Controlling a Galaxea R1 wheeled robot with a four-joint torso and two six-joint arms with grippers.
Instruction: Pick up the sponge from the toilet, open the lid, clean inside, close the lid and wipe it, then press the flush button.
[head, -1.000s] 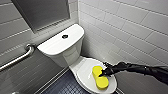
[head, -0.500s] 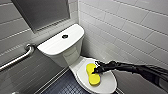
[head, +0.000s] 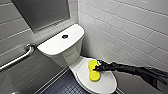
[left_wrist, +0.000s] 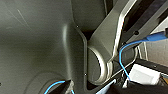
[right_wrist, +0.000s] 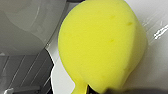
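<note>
The white toilet (head: 72, 53) stands against the tiled wall with its lid (head: 103, 83) down over the bowl. My right gripper (head: 98, 68) reaches in from the right and is shut on the yellow sponge (head: 93, 71), which rests on the lid's back half. Close up in the right wrist view, the sponge (right_wrist: 102, 45) bulges against the glossy white lid (right_wrist: 156, 52). The dark round flush button (head: 65, 36) sits in the middle of the tank top, well behind the sponge.
A metal grab bar (head: 17, 58) runs along the left wall. White tiled wall (head: 130, 32) stands close on the toilet's right. Dark floor (head: 63, 86) lies left of the bowl. The left wrist view has the robot's own grey body (left_wrist: 37, 45) and blue cables (left_wrist: 122, 62).
The right gripper has slid the sponge a little to the left across the lid, and the sponge now lies more lengthwise.
</note>
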